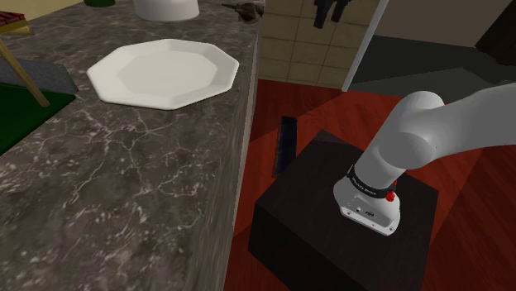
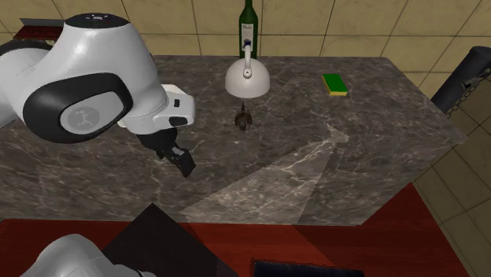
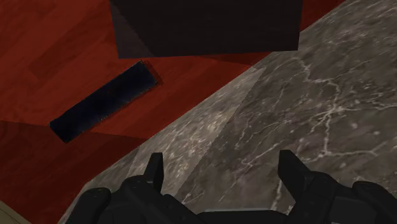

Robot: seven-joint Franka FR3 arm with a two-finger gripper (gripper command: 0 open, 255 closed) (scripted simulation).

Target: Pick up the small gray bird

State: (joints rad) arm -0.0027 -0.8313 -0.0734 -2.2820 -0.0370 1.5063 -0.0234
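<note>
- Currently, we place the small bird [image 2: 245, 119] on the marble countertop [image 2: 354, 149], standing just in front of the white kettle [image 2: 247, 79] and apart from it.
- It is drawn dark, brownish-grey rather than plain grey.
- The gripper [image 2: 186, 165] hangs over the countertop near the edge that faces the stand. It points down at bare marble.
- In the wrist view, the two black fingers [image 3: 154, 173] stand well apart with only marble between them. Nothing is held.
- Key relation: in the second exterior view, the bird lies to the right of the fingers and farther up, toward the kettle. We judge that the coming move must carry the hand that way across the counter before any descent.
- Long axis: in the second exterior view, the body appears to run roughly from the kettle side toward the stand side. The figure is too small for us to be sure which end is the head.
- We judge the approach as not yet begun, with the grasp undone.
- We advise setting the finger line across that axis, so that the pads close on the bird's narrow flanks.
- Risk: the kettle stands close behind the bird, so a finger coming down on that side could strike it.
</note>
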